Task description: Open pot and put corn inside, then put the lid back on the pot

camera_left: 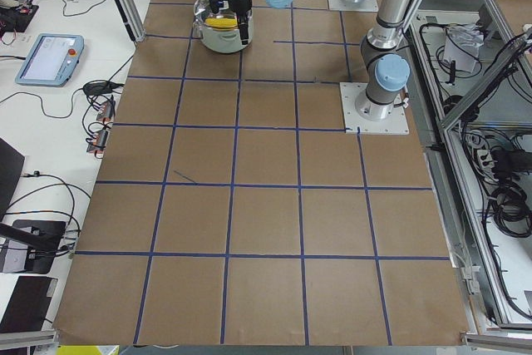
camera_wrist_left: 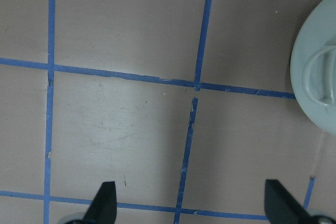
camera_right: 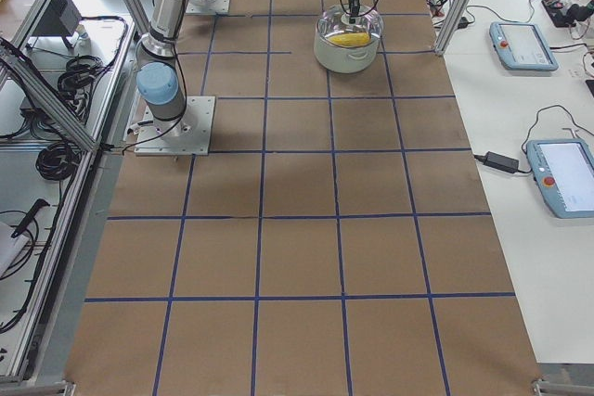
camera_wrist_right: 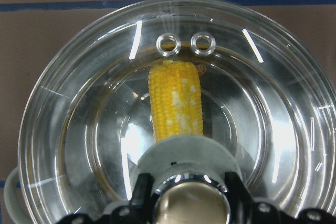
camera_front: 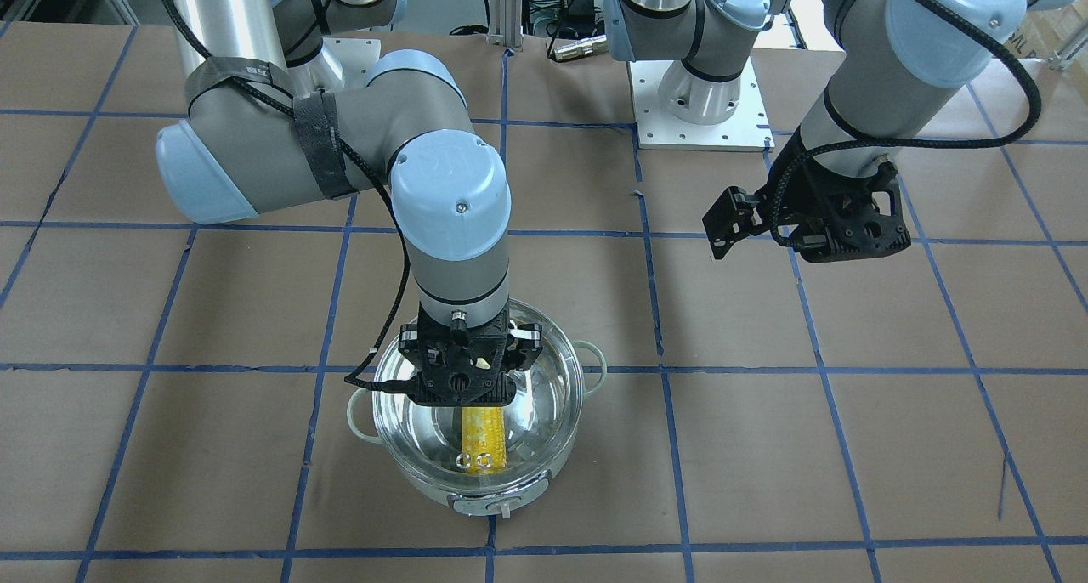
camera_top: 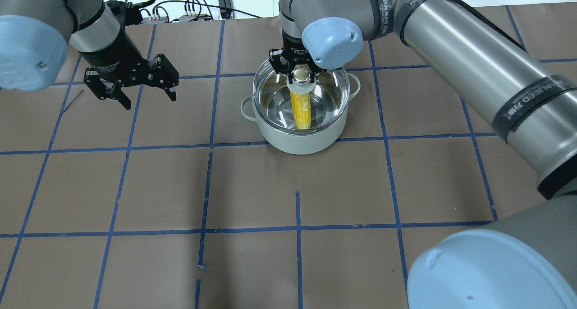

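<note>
The pot (camera_top: 299,143) stands on the brown-papered table (camera_top: 135,187) with the glass lid (camera_front: 548,396) over its mouth. The corn (camera_top: 301,113) lies inside on the steel bottom, seen through the glass.

The right gripper (camera_top: 301,77) is directly above the pot. From overhead the wrist hides most of it, but the right wrist camera shows its black fingers (camera_wrist_right: 143,196) pressed on either side of the lid's knob (camera_wrist_right: 191,209), clamped on it. That view also shows the two vent holes (camera_wrist_right: 186,42) just past the blunt end of the cob. The lid looks seated on the rim, though no view settles whether it rests there fully.

The left gripper (camera_top: 148,98) hangs above bare table, well apart from the pot, its fingers spread wide and holding nothing. Its wrist camera catches only the pot's pale edge and one loop handle (camera_wrist_left: 324,82) at the right border.
</note>
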Controlling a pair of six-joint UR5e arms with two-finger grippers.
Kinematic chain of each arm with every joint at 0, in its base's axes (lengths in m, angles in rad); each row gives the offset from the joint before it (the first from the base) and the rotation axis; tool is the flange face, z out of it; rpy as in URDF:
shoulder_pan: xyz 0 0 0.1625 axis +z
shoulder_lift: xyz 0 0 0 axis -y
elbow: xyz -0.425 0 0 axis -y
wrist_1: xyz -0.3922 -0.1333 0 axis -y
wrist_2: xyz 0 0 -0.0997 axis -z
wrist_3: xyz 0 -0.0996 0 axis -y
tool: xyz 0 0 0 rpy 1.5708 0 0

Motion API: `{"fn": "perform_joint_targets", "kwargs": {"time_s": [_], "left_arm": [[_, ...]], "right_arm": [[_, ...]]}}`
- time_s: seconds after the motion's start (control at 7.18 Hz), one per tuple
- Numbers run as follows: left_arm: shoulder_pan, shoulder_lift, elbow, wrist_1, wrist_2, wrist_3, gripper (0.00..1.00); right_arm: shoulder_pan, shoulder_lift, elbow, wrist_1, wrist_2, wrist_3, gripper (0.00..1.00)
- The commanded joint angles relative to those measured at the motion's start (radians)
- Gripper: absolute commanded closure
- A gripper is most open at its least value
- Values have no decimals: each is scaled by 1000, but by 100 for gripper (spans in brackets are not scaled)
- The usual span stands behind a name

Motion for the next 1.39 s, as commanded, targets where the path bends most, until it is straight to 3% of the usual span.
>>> {"fn": "perform_joint_targets", "kwargs": {"time_s": [0.0, 0.84, 0.98, 1.11, 1.25], "left_arm": [[-1, -17, 10, 2, -2, 0, 0], [-11, 12, 18, -1, 11, -11, 0], [-11, 12, 18, -1, 43, -11, 0], [-11, 9, 18, 0, 55, -9, 0], [-11, 9, 18, 2, 57, -9, 0]], "right_arm": [[2, 6, -8, 19, 1, 0, 88], [3, 6, -11, 39, 9, 7, 86], [3, 6, -11, 35, 6, 7, 73], [3, 6, -11, 33, 6, 9, 44], [3, 6, -9, 36, 4, 9, 22]]}}
